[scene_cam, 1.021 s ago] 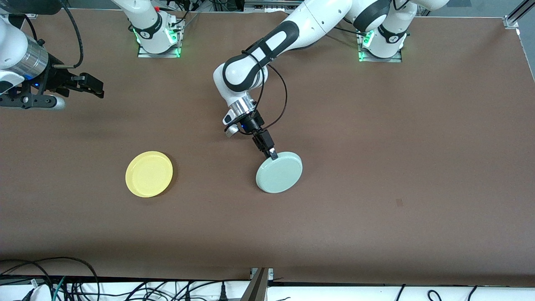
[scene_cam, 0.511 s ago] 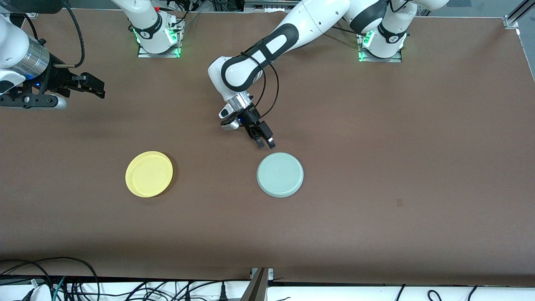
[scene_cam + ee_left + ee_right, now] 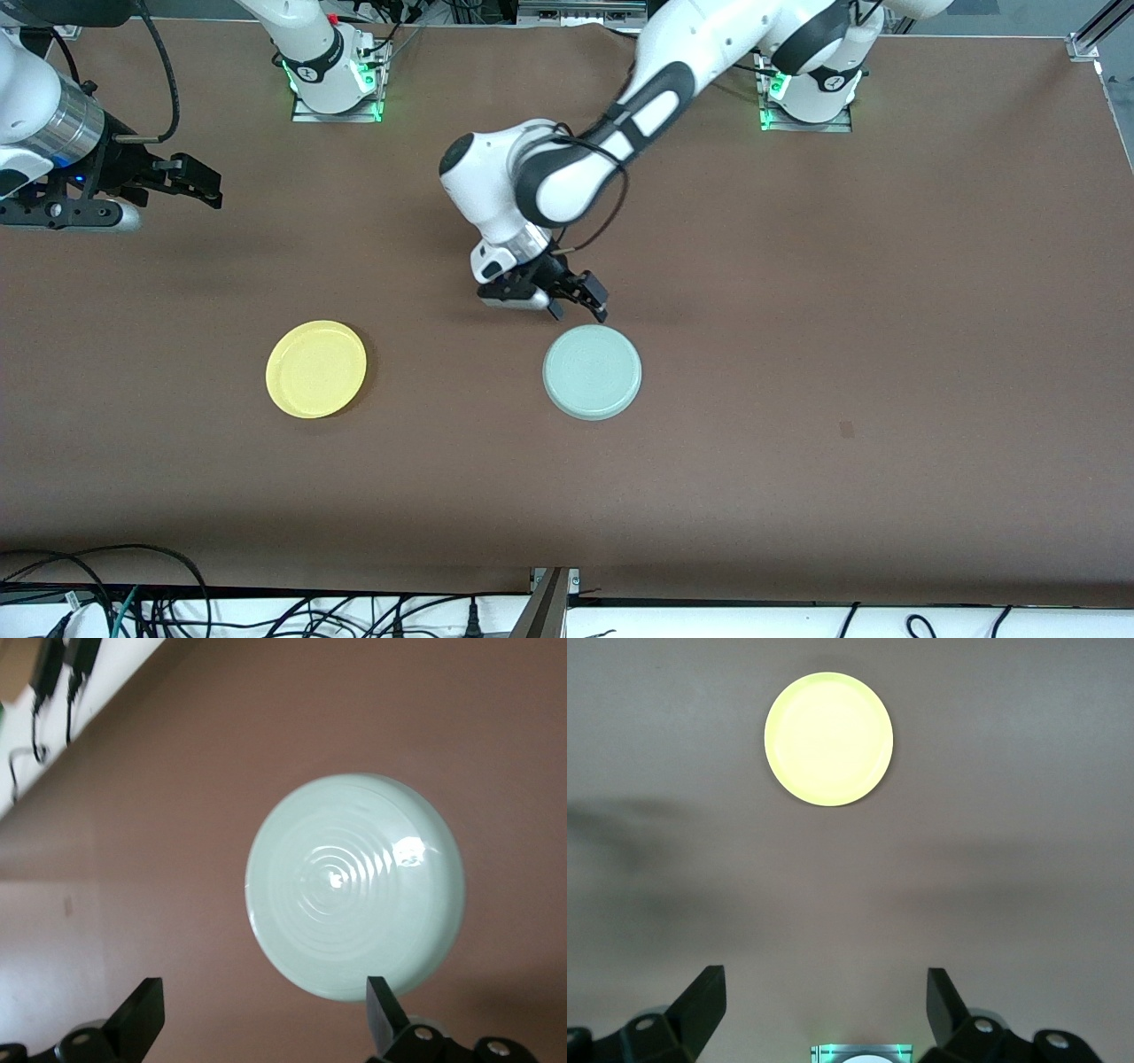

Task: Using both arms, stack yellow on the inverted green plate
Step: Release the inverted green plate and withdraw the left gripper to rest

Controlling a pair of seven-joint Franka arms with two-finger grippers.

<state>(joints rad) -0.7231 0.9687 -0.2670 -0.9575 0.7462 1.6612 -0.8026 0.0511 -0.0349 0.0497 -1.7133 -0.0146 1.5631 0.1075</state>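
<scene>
Left pincer [image 3: 580, 306] hangs wide open and empty, just above the upturned green plate [image 3: 592, 371] on the table [image 3: 842, 310]. Right pincer [image 3: 190, 182], also open and empty, waits well apart from the yellow plate [image 3: 315, 369].

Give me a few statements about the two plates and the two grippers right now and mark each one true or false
1. The green plate lies upside down on the table, its ringed underside facing up. True.
2. The left gripper is clamped on the green plate's rim. False: it is open and holds nothing, just off the plate's edge on the side toward the robots' bases.
3. The yellow plate is stacked on the green plate. False: it lies apart on the table, toward the right arm's end.
4. The right gripper is open and holds nothing, waiting at the right arm's end of the table. True.
5. The yellow plate lies upside down too. False: its rim faces up.
</scene>
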